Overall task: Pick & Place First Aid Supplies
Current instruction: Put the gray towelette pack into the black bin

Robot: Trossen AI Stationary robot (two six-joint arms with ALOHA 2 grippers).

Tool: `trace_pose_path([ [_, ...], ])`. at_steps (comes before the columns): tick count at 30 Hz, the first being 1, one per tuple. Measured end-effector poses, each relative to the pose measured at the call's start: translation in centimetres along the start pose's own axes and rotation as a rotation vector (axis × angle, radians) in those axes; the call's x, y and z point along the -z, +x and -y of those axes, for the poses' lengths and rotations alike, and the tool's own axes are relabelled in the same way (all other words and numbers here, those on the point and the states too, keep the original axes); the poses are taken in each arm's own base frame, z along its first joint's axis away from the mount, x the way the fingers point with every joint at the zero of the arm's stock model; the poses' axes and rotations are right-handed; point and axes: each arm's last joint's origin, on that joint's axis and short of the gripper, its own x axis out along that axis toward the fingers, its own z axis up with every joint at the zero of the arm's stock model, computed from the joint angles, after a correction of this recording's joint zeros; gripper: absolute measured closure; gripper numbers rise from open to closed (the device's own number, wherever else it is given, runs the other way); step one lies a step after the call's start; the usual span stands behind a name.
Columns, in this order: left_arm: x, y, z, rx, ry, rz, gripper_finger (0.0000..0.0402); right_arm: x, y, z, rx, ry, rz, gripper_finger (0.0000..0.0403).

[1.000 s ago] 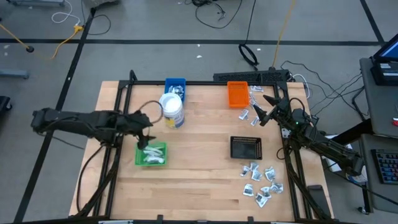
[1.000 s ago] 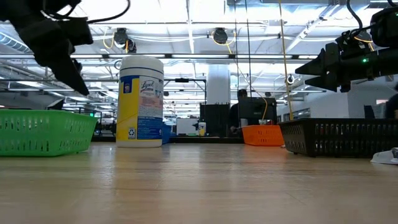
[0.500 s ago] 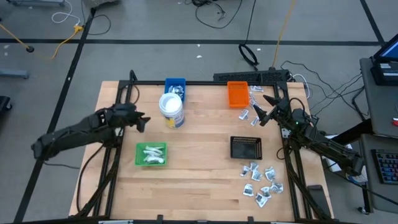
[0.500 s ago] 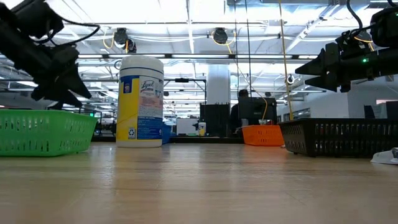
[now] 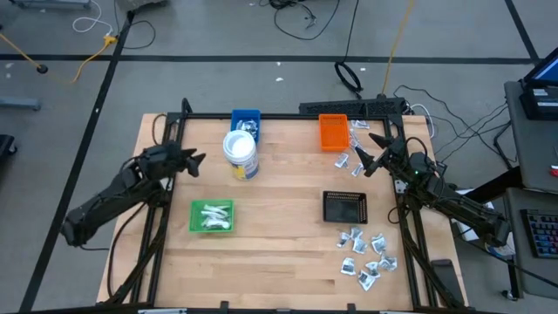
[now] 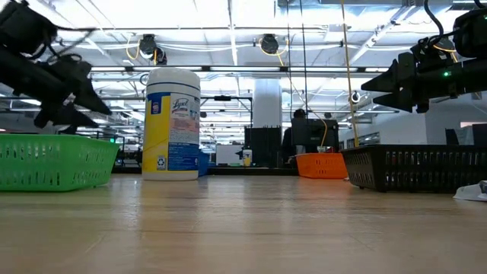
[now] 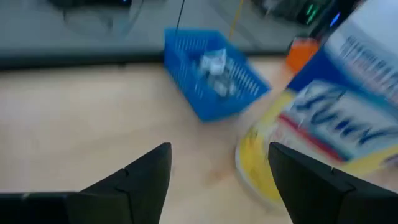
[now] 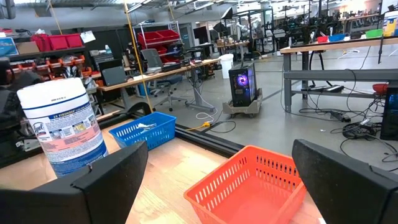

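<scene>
1. Silvery packets [image 5: 367,258] lie scattered near the right front corner of the wooden surface [image 5: 279,253]; only the high view shows them all.
2. Left end effector [image 5: 197,162] hangs spread and empty beside the white tub [image 5: 241,153]; its wrist view shows packets in the blue basket [image 7: 214,74].
3. Right end effector [image 5: 375,151] hovers spread beside the orange basket [image 5: 332,132].

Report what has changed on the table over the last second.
The left gripper swung away from above the green tray toward the table's far left, beside the white tub, holding nothing. The right gripper, trays and packets stayed put.
</scene>
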Motion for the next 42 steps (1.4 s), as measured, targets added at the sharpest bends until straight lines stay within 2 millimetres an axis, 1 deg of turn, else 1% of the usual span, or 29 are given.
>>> trace_pose_path([
  [3,-0.6,-0.3,0.0,0.009,0.044,0.084,0.0126,0.0,0.0,0.0,0.000,0.000,0.000,0.0009],
  [7,-1.0,-0.3,0.0,0.005,0.068,0.127,0.0132,0.0,0.0,0.0,0.000,0.000,0.000,0.0009],
  [11,-0.7,0.5,-0.3,0.002,0.069,0.186,0.0141,0.0,0.0,0.0,0.000,0.000,0.000,0.0009],
  [15,-1.3,0.8,-0.3,0.004,0.164,0.316,0.0148,0.0,0.0,0.0,0.000,0.000,0.000,0.0009],
  [22,-1.4,1.3,-0.7,-0.006,0.224,0.453,0.0137,0.0,0.0,0.0,0.000,0.000,0.000,0.0009],
  [26,-1.5,1.3,-0.9,-0.035,0.243,0.460,0.0128,0.0,0.0,0.0,0.000,0.000,0.000,0.0009],
  [33,-1.6,1.3,-1.0,-0.086,0.399,0.466,0.0120,0.0,0.0,0.0,0.000,0.000,0.000,0.0009],
  [39,-1.6,1.3,-1.0,-0.088,0.411,0.469,0.0128,0.0,0.0,0.0,0.000,0.000,0.000,0.0009],
  [42,-1.6,1.3,-1.0,-0.088,0.410,0.474,0.0125,0.0,0.0,0.0,0.000,0.000,0.000,0.0009],
])
